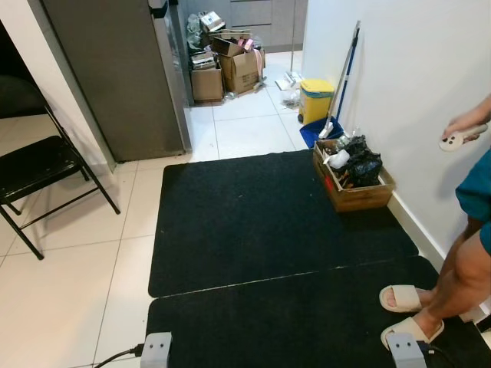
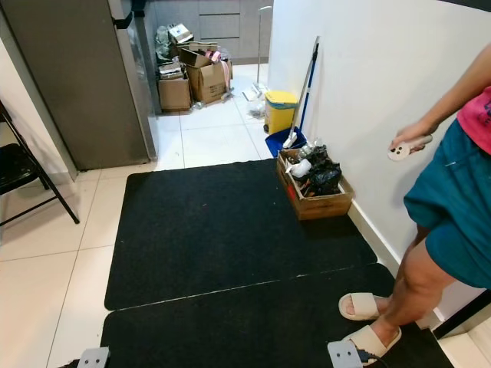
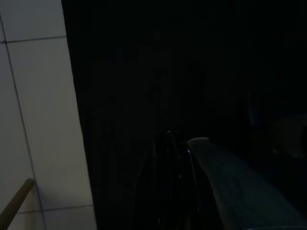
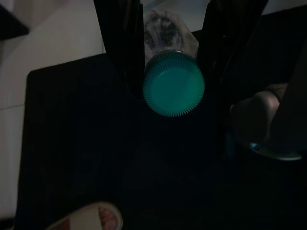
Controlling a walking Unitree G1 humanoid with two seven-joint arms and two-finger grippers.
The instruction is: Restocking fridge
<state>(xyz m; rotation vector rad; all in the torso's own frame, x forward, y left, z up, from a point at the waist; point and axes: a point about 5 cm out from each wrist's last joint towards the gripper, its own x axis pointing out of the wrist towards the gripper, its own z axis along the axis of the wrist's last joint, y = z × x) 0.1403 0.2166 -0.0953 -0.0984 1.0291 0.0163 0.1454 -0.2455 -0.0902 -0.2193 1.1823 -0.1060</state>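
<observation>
Robot's carrying a bottle across the mat, fridge a good way ahead

The right gripper (image 4: 173, 57) has its jaws pinching a clear plastic bottle (image 4: 165, 31) with a ribbed teal cap (image 4: 173, 86), hanging low over the black fuzzy mat (image 1: 261, 222). The left gripper (image 3: 172, 158) is too dark to tell its jaws. The grey fridge (image 1: 115, 69) stands beyond the mat's far-left corner, door shut. Best bet: keep the squeeze steady and walk clear of the person's sandals (image 1: 403, 297), near the mat's right edge.

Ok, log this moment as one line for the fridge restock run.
phase: approach | right end effector: shut on green-capped bottle | fridge: ahead left, closed | person: standing right, on black mat
</observation>
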